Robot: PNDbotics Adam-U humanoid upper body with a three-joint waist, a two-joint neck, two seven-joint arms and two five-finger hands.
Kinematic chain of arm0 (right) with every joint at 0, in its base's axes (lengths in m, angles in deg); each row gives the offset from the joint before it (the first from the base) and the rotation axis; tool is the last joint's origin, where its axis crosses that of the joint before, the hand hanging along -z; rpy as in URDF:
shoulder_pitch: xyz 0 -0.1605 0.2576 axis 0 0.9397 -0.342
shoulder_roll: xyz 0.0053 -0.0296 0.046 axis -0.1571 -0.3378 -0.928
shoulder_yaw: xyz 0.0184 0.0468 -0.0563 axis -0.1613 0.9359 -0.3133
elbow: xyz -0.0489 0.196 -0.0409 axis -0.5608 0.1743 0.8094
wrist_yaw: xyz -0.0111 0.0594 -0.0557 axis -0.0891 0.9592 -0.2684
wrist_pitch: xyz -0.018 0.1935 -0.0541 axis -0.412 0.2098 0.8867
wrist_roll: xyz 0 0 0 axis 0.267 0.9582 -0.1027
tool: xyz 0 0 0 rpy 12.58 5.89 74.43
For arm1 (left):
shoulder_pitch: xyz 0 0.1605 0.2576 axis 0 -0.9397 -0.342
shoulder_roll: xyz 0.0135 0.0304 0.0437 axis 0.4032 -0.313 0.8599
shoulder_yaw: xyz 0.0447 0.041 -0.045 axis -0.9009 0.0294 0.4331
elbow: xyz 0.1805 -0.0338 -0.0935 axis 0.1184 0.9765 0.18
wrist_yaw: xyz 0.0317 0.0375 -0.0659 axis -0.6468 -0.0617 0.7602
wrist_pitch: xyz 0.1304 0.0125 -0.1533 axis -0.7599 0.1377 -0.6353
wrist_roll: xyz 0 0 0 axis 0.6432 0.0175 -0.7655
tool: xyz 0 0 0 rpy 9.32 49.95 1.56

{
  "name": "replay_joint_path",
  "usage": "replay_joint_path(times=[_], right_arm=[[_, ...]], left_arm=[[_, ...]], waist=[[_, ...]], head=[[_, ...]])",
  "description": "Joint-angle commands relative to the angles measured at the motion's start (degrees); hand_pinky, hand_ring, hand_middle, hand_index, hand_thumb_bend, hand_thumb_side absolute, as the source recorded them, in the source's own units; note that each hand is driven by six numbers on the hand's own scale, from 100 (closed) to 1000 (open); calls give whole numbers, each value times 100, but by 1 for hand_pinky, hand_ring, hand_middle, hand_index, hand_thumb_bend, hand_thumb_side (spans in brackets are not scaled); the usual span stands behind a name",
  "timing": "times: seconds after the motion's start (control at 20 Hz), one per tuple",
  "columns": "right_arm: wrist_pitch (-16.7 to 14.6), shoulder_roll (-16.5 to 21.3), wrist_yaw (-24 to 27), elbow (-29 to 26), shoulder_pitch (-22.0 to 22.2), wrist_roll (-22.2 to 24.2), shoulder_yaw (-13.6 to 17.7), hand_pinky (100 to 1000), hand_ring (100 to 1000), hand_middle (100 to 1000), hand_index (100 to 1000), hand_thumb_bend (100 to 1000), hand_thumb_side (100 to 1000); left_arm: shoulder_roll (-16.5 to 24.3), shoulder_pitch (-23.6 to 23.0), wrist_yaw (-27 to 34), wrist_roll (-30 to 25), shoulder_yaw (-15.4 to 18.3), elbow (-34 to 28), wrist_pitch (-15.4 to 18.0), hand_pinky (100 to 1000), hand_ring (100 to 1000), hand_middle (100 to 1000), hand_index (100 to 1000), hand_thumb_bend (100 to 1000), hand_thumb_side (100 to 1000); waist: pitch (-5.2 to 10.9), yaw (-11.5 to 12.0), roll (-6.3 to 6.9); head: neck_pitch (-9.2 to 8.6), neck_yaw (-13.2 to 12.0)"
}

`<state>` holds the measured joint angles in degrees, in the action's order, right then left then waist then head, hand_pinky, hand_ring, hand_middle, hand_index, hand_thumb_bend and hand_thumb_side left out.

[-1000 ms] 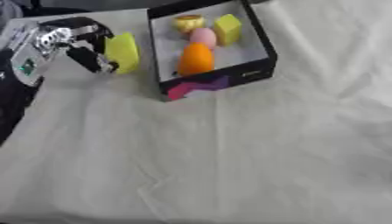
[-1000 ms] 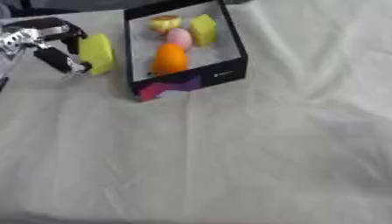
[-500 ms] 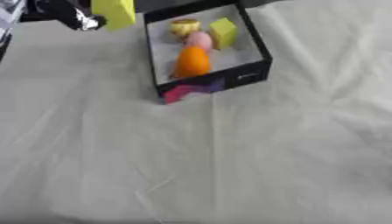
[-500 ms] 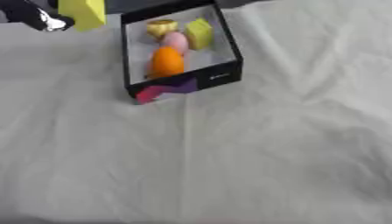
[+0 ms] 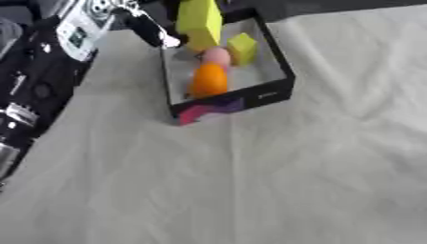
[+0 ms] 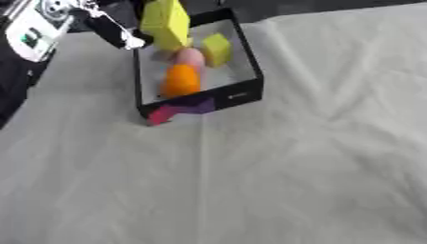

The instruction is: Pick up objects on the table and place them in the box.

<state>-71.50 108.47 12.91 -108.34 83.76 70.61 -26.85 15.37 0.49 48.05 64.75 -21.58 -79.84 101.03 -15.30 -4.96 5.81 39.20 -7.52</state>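
Yellow block (image 5: 199,20) in left hand (image 5: 148,26) above box (image 5: 275,71).

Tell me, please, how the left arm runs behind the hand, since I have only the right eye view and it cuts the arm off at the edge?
Observer: In the left eye view the left arm runs down the picture's left edge, black, with a silver part low down.
Operator: I see the left hand holding the yellow block at the far end of the box. Does the arm touch the box?
Observer: No. In the left eye view a strip of white cloth lies between them.
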Motion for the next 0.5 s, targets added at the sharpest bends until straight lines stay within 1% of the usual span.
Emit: replay_joint_path(times=[0.05,0.1,0.15,0.2,0.25,0.3,0.35,0.45,0.5], right_arm=[[-30,154,64,-120,-25,31,34,908,591,608,845,100,568],[-36,148,63,-120,-17,30,38,908,591,608,845,100,568],[-43,141,57,-120,-5,31,42,909,591,608,845,100,568],[-50,136,48,-120,8,31,45,909,591,608,845,100,568],[-56,130,36,-120,23,28,49,909,591,608,845,100,569],[-56,123,24,-120,34,24,52,909,591,608,845,100,571],[-54,115,13,-120,41,22,52,909,591,608,845,100,571],[-54,105,1,-120,48,21,49,909,591,608,844,100,570],[-56,102,0,-120,48,20,48,909,591,607,844,100,570]], left_arm=[[-31,119,-306,240,131,118,193,930,809,739,817,228,188],[-40,108,-361,294,145,125,245,966,862,802,855,251,480],[-36,98,-398,356,164,115,287,973,867,800,859,286,600],[-27,92,-429,414,176,99,318,978,869,798,873,384,803],[-12,86,-451,460,178,69,347,977,868,799,877,394,838],[3,76,-457,489,182,43,365,978,871,806,883,423,881],[18,66,-457,505,186,18,374,978,873,806,881,432,880],[39,47,-474,478,180,-7,388,978,875,806,879,443,848],[41,38,-489,443,177,-7,397,986,884,816,878,405,670]], waist=[[7,-8,-128],[5,-8,-134],[5,-5,-141],[5,0,-145],[5,9,-147],[6,18,-150],[6,26,-155],[7,36,-166],[5,36,-171]], head=[[-74,-14],[-65,-6],[-55,7],[-45,21],[-34,36],[-28,47],[-22,60],[-12,82],[-11,86]])
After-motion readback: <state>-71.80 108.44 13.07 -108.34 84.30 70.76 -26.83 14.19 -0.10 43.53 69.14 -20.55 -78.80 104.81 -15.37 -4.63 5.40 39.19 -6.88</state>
